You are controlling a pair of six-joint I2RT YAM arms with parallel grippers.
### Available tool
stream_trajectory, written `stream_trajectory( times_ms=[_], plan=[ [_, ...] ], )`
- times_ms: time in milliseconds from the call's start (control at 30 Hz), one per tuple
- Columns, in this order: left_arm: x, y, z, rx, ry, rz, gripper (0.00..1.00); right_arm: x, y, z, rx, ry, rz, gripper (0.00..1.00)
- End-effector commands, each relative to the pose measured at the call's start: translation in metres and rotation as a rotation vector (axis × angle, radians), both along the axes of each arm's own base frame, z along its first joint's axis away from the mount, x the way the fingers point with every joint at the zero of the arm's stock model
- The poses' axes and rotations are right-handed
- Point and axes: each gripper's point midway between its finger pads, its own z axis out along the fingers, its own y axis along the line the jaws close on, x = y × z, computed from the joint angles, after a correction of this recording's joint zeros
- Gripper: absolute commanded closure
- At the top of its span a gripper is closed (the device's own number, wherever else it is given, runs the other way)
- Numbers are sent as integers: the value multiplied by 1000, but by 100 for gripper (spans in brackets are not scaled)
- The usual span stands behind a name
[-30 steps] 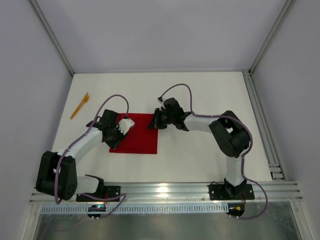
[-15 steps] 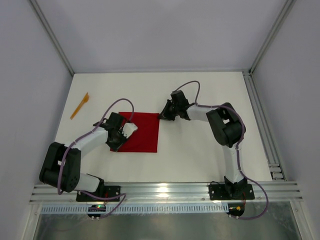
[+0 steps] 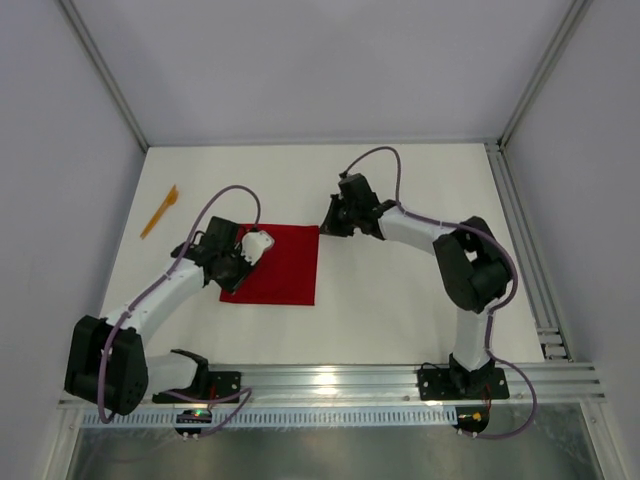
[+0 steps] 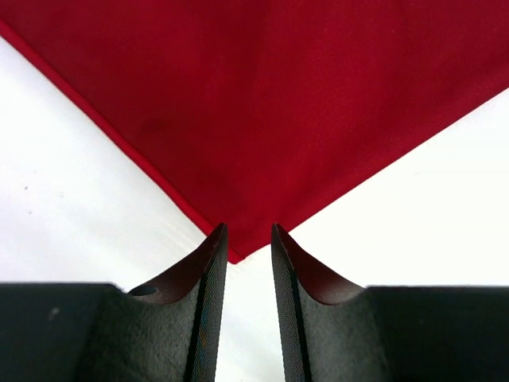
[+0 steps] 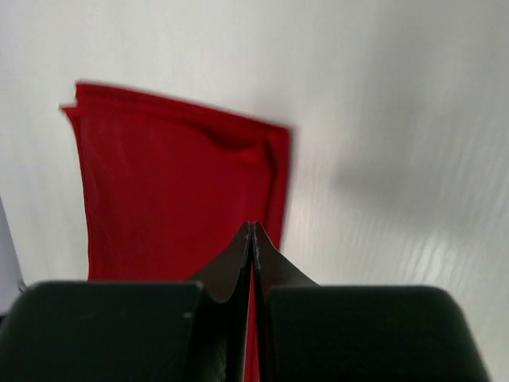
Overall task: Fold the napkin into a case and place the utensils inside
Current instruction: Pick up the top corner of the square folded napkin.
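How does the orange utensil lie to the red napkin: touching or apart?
Apart. The top external view shows the orange utensil at the far left, with bare white table between it and the red napkin.

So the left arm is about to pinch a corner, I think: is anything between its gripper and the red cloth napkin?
Nothing visible. The left gripper stands open with a corner of the bright red cloth napkin right at its fingertips, only white table either side.
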Motion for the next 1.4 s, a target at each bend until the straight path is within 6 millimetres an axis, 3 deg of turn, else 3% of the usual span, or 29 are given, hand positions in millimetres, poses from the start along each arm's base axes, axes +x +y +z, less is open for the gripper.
stream_trajectory(
  times_ms=[0,100,200,333,433,600,767,867,967,1067,1167,1300,1367],
  plan=[
    [-2,-1,13,-16,-16,6,69,-56,30,36,-78,-122,210,96],
    [-9,4,2,1,-1,7,69,-110,51,12,-101,-62,332,96],
    [-11,11,-16,45,22,25,69,-149,62,-8,-72,7,420,97],
    [-12,16,-29,84,64,27,69,-192,57,-44,-29,129,496,97],
    [-10,28,-39,155,77,51,69,-210,43,-66,-60,199,541,97],
    [-17,37,-55,213,129,51,71,-215,18,-80,-115,215,508,97],
    [-16,31,-50,182,117,26,71,-209,11,-64,-80,191,493,97],
    [-13,14,-29,87,76,-28,70,-208,16,-41,-51,151,527,94],
    [-5,-9,8,-43,3,-74,66,-203,19,-21,-47,115,543,80],
    [0,-15,46,-94,-72,-81,61,-194,16,-3,-46,67,505,65],
    [8,-7,65,-101,-120,-15,58,-192,5,-8,-87,92,456,52],
    [26,15,73,-108,-146,128,58,-191,-8,-24,-144,117,396,50],
    [37,30,73,-90,-174,200,58,-189,-7,-23,-136,108,380,50]
  ],
)
